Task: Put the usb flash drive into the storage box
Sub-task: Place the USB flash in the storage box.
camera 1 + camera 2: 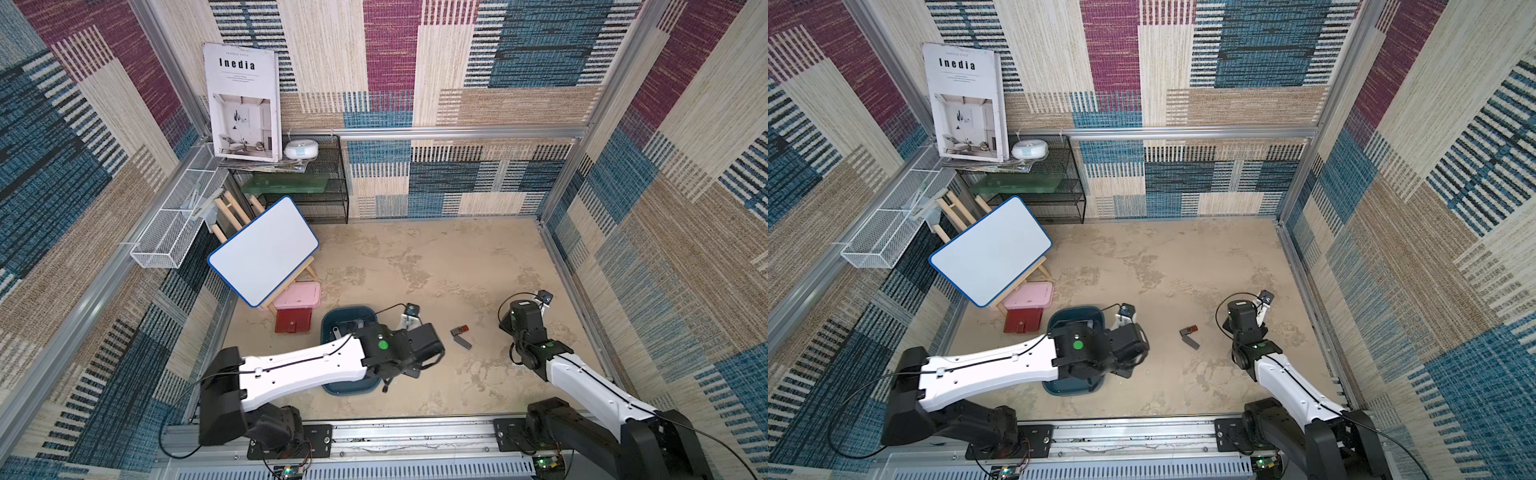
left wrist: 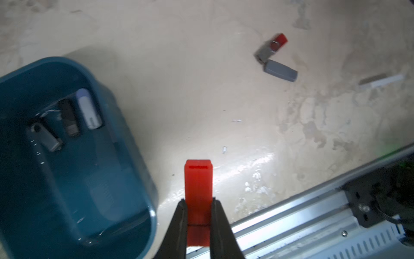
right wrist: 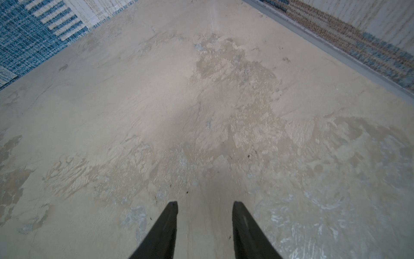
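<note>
My left gripper (image 2: 198, 201) is shut on a red usb flash drive (image 2: 198, 179), which sticks out past the fingertips. It hangs just beside the rim of the dark teal storage box (image 2: 67, 190), over bare table near the front rail. Inside the box lie a white drive (image 2: 88, 108), a black one (image 2: 69, 117) and a grey one (image 2: 44, 136). In both top views the left arm's wrist (image 1: 399, 345) covers the box (image 1: 332, 320) and hides the fingers. My right gripper (image 3: 205, 205) stands open over bare table, holding nothing.
A red-and-grey swivel drive (image 1: 459, 331) and a grey drive (image 1: 462, 341) lie between the arms. A pink lidded box (image 1: 298, 295), a red square case (image 1: 293, 321) and a whiteboard on an easel (image 1: 264, 251) stand left of the storage box. The metal rail (image 1: 395, 436) runs along the front.
</note>
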Robot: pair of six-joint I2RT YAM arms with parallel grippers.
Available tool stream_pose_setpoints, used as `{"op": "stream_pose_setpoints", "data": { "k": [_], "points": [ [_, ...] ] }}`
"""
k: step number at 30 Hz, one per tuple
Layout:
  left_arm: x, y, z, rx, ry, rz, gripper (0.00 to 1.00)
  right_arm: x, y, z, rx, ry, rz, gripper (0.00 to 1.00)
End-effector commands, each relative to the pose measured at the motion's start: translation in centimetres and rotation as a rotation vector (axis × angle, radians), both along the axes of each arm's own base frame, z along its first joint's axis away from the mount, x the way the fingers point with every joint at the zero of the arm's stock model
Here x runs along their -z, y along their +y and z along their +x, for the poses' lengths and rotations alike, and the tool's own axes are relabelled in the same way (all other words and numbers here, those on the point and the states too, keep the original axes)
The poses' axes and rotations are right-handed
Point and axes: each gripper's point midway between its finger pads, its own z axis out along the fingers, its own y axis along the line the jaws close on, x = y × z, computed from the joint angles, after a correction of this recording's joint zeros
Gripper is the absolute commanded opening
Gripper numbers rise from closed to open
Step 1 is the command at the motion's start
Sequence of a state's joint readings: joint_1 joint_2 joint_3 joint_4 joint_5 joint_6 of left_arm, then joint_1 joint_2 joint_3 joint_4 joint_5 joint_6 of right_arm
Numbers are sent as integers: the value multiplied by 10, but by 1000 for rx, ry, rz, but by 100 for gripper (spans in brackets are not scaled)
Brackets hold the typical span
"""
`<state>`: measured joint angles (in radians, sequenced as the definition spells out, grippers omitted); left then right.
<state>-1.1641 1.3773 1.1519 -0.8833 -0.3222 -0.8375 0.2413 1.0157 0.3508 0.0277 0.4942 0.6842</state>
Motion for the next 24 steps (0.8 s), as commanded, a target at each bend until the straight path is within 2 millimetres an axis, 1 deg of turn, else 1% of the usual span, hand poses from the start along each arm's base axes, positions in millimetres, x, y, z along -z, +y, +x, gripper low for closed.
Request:
{"op": "stream_pose_setpoints", "data": {
  "k": [1,2,4,6,9,11,14,18,21,24],
  "points": [
    [1,43,16,-112,-4,-46,16,0,0,1,0,-6,0,45],
    [6,54,22,-144,8,-70,17,0,0,1,2,-5,-2,45],
    [16,70,31,-194,45,-104,18,1,0,1,0,-2,-1,45],
    [25,75,39,-214,78,-126,17,2,0,1,1,-2,-1,45],
    [34,71,52,-218,117,-158,17,3,0,1,1,3,-2,45],
    [42,71,64,-244,136,-172,16,3,1,1,2,2,1,45],
    [53,69,76,-262,175,-192,15,3,0,0,3,1,1,45],
    [65,67,88,-276,199,-164,15,4,1,1,-1,-1,1,45],
    [75,70,95,-301,207,-135,15,4,1,2,-2,3,1,45],
    [86,69,98,-309,229,-127,15,5,1,2,-3,7,0,45]
  ]
}}
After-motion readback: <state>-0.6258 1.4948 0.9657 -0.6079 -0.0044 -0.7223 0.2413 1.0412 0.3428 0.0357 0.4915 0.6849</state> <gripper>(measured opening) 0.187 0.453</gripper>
